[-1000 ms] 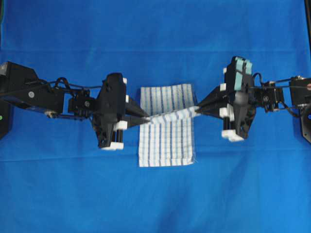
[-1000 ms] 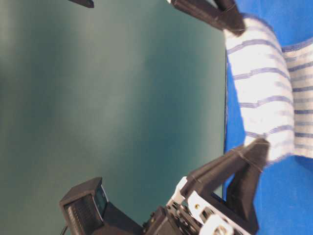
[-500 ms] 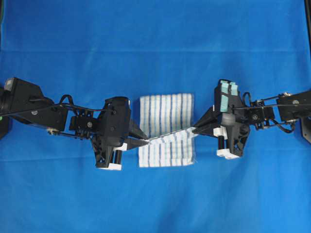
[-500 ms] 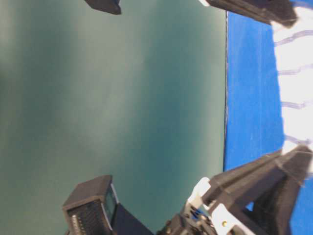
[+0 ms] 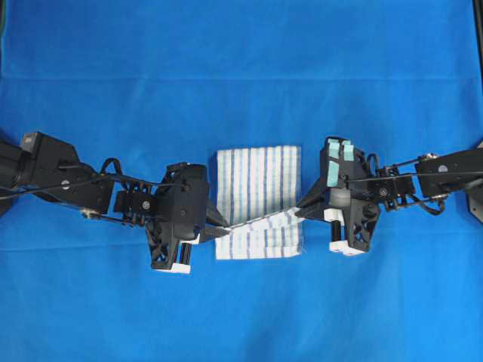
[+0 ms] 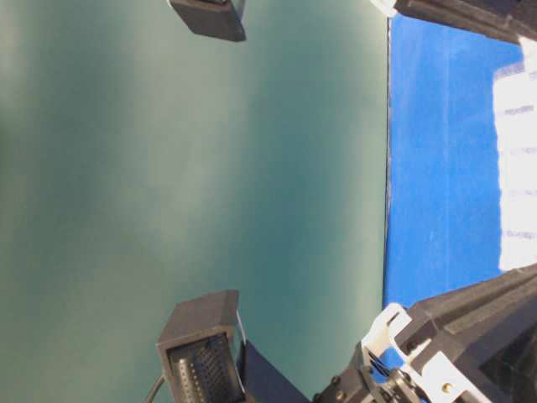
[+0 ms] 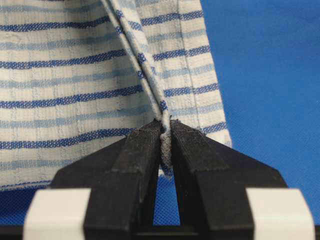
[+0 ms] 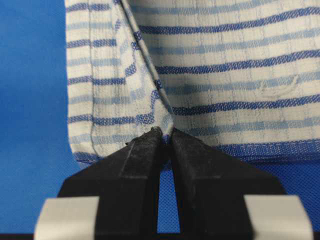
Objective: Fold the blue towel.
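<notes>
The blue towel (image 5: 256, 188), white with thin blue stripes, lies on the large blue cloth at the middle of the overhead view. Its far edge is folded over toward the near edge, stretched as a taut band between both grippers. My left gripper (image 5: 223, 228) is shut on the towel's left corner (image 7: 165, 131). My right gripper (image 5: 299, 212) is shut on the right corner (image 8: 166, 131). Both wrist views show black fingers (image 7: 142, 150) pinching a thin cloth edge, with the towel (image 8: 225, 75) spread flat behind. In the table-level view a strip of the towel (image 6: 516, 168) shows at the right.
A large plain blue cloth (image 5: 241, 75) covers the whole table. Both black arms reach in from the sides: the left arm (image 5: 68, 185) and the right arm (image 5: 430, 177). A dark green wall (image 6: 193, 201) fills the table-level view.
Both grippers have carried the towel's held edge toward the near side and lower, so the folded part now covers most of the bottom layer.
</notes>
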